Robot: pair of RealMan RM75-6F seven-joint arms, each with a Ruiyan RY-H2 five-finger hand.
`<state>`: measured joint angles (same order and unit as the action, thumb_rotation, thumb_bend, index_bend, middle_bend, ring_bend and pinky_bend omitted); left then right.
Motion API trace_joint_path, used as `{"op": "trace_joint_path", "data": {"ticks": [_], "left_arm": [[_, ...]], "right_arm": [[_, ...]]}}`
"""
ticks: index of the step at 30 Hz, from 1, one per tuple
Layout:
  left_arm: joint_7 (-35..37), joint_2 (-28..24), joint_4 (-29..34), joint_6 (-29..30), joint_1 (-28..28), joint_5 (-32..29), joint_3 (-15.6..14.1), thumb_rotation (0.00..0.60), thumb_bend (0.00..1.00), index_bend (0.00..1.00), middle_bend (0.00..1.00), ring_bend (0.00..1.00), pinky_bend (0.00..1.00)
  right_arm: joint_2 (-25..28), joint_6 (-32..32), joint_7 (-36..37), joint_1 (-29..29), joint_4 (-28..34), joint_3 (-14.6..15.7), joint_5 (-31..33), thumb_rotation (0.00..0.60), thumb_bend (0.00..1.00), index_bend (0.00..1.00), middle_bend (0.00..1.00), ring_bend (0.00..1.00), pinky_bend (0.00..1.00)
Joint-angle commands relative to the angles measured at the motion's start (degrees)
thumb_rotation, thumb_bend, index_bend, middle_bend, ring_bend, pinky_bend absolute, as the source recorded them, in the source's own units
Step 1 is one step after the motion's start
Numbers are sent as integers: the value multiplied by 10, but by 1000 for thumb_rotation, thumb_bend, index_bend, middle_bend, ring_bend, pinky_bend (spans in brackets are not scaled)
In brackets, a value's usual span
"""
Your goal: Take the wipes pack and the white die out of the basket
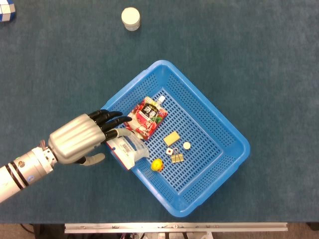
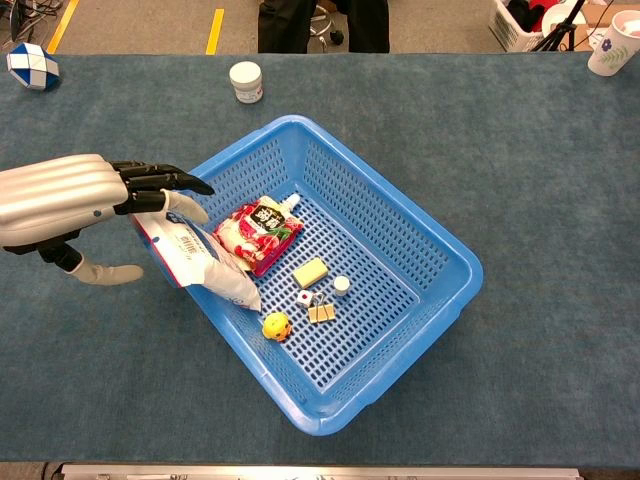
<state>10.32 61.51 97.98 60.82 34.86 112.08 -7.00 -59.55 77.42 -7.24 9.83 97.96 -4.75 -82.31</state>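
Observation:
The wipes pack [image 1: 129, 148] [image 2: 198, 260], white with a barcode label, leans over the left rim of the blue basket [image 1: 243, 145] [image 2: 471, 270]. My left hand [image 1: 79, 139] [image 2: 70, 200] hovers at the pack's upper end. Its dark fingers [image 1: 112, 119] reach over the top of the pack, while the thumb [image 1: 92, 159] stays apart on the outer side; I see no grip. The small white die [image 1: 171, 151] [image 2: 304, 297] lies on the basket floor near the middle. My right hand appears in neither view.
Also in the basket are a red drink pouch [image 1: 147, 116], a yellow block [image 1: 171, 138], a white cap [image 1: 186, 146], a binder clip [image 1: 177, 158] and a yellow toy [image 1: 157, 165]. A white jar [image 1: 130, 18] and a blue-white puzzle [image 2: 30, 65] stand far back left.

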Motion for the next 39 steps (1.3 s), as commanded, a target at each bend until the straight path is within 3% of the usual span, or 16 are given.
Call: {"op": "trace_joint_path", "data": {"ticks": [1,5,10,21,30,39], "left_arm": [[-5,1,1,2,3,7,-7,600,288,217,101,89,178],[-9,7,6,5,8,20,-16,600,288,296,163,150,204],[-10,27,3,8,14,27,-21,600,288,477,307,290,374],[17,49,12,13,29,14,-24,600,288,646,543,507,595],[97,20,53,41,35,-16,-24,600,288,678,590,533,627],[173,-2,70,94,17,-87,7,600,289,666,597,533,627]], "right_arm": [[1,2,1,-1,1,1,0,600,228,30,182,74,75],[0,5,4,-4,0,2,-1,600,228,30,182,74,75],[-4,10,12,-9,-6,5,-1,600,228,31,182,74,75],[-1,24,26,-20,-13,7,0,600,229,31,182,74,75],[-5,25,39,-21,-23,6,1,600,228,30,182,73,75],[-11,20,44,-17,-32,4,0,600,228,31,182,74,75]]}}
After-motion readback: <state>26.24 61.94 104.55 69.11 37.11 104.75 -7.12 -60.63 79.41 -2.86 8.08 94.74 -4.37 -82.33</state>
